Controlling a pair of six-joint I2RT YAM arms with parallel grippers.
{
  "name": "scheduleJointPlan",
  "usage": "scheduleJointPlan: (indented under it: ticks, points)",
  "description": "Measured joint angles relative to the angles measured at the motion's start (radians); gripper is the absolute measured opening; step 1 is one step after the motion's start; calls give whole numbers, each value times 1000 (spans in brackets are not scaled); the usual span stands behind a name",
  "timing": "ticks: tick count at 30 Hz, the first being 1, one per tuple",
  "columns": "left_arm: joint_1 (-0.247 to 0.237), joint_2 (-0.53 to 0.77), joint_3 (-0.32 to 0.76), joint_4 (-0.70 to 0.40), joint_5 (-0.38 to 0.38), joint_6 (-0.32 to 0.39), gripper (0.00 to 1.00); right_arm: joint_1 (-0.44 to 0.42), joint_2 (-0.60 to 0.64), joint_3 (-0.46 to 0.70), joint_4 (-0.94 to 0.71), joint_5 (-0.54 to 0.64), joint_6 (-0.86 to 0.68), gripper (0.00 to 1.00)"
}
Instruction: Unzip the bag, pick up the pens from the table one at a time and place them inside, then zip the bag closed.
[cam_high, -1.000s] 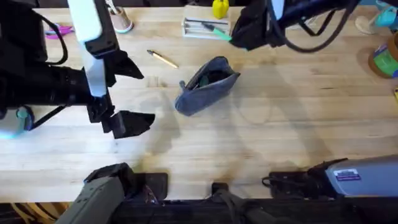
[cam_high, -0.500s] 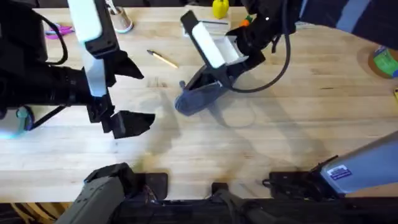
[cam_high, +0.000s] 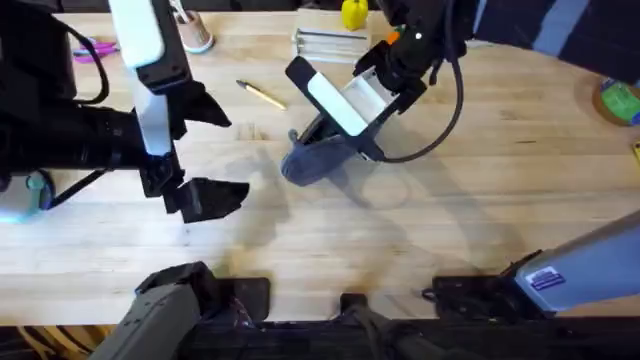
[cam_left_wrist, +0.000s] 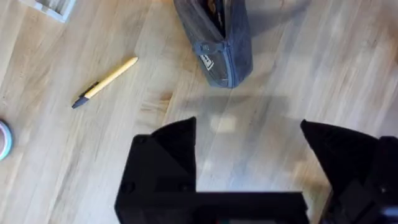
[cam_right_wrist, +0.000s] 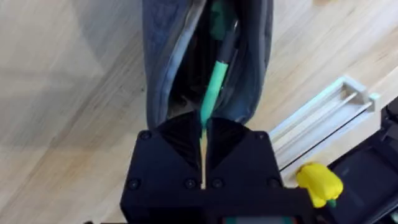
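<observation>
A: R gripper status?
B: Fingers pressed together on green pen, directly over the bag. Pen's far end sits inside the open zip.
A: L gripper?
B: Spread wide, holding nothing, hovering over the table near the bag's closed end, not touching it.
A: Bag position?
B: On the table, mid-span, partly under R arm in overhead.
A: Other pen?
B: Yellow pen, dark tip, flat on the table, beside the bag on L gripper's side, well apart from bag. Also seen from L wrist.
</observation>
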Motion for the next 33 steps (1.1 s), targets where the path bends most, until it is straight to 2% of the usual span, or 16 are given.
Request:
scheduleJointPlan:
  ticks: [9, 17, 23, 24, 29, 30, 33]
  points:
    - [0, 0, 0, 0, 0, 0, 993, 51, 7, 0, -1, -111, -13, 29]
    - [0, 0, 0, 0, 0, 0, 994, 79, 95, 0, 8, -154, -18, 30]
    - [0, 0, 0, 0, 0, 0, 994, 93, 103, 0, 9, -164, -19, 33]
    - [0, 0, 0, 0, 0, 0, 994, 93, 103, 0, 9, -166, -18, 137]
    - [0, 0, 0, 0, 0, 0, 993, 95, 103, 0, 14, -174, -18, 869]
    - [0, 0, 0, 0, 0, 0, 993, 95, 103, 0, 15, -175, -22, 961]
    - [0, 0, 0, 0, 0, 0, 993, 95, 103, 0, 15, -178, -21, 995]
